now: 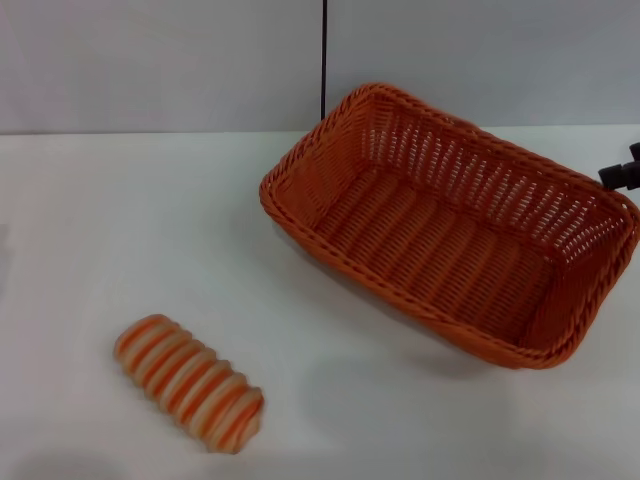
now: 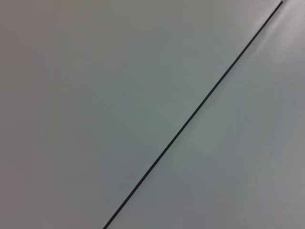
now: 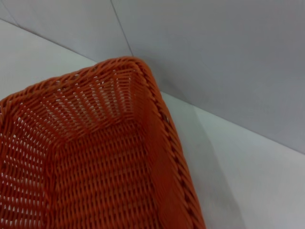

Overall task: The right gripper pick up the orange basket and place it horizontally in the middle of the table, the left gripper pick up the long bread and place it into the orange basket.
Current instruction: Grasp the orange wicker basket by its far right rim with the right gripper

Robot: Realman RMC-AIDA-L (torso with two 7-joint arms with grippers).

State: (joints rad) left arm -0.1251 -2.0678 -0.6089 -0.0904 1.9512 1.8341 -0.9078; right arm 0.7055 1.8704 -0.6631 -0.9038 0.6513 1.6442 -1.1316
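Observation:
The orange basket is at the right of the white table, lying diagonally with its open top up and nothing inside. The dark tip of my right gripper shows at the right edge, right against the basket's far right rim. The right wrist view looks down into the basket at one inner corner and its braided rim. The long bread, striped orange and cream, lies on the table at the front left, well apart from the basket. My left gripper is out of view.
A grey wall with a dark vertical seam runs behind the table. The left wrist view shows only that wall and the seam. Bare table lies between bread and basket.

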